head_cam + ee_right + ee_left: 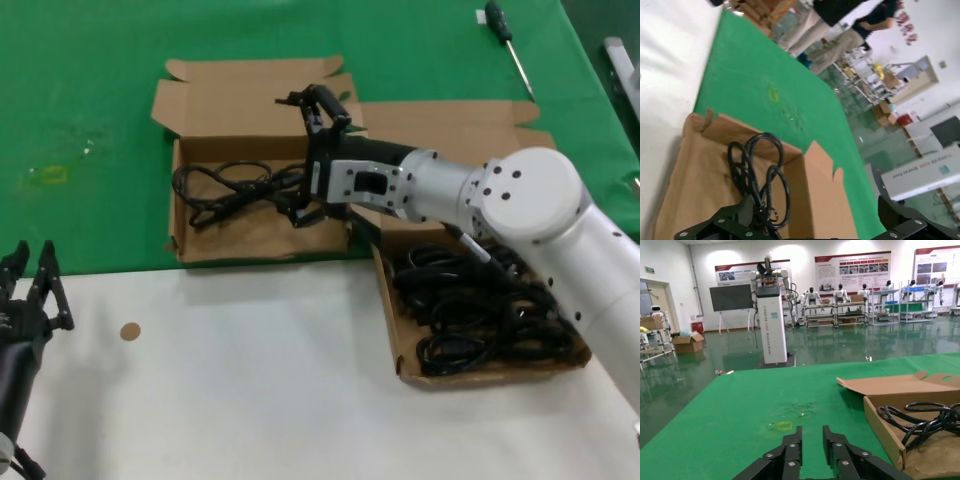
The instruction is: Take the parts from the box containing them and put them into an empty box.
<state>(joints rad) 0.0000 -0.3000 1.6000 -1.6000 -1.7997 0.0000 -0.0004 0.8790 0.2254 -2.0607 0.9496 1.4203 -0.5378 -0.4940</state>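
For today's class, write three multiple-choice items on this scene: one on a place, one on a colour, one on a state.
1. Where is the right gripper?
A. over the left box
B. over the screwdriver
C. off the table

2. What colour is the mat?
A. blue
B. green
C. red

3. How do the right gripper's jaws stand?
A. shut on a cord
B. shut on nothing
C. open

Key: 1 A, the head view shows it above that box, by the cord inside; 2 B, green lies under both boxes; 3 C, the jaws stand wide apart in the head and right wrist views.
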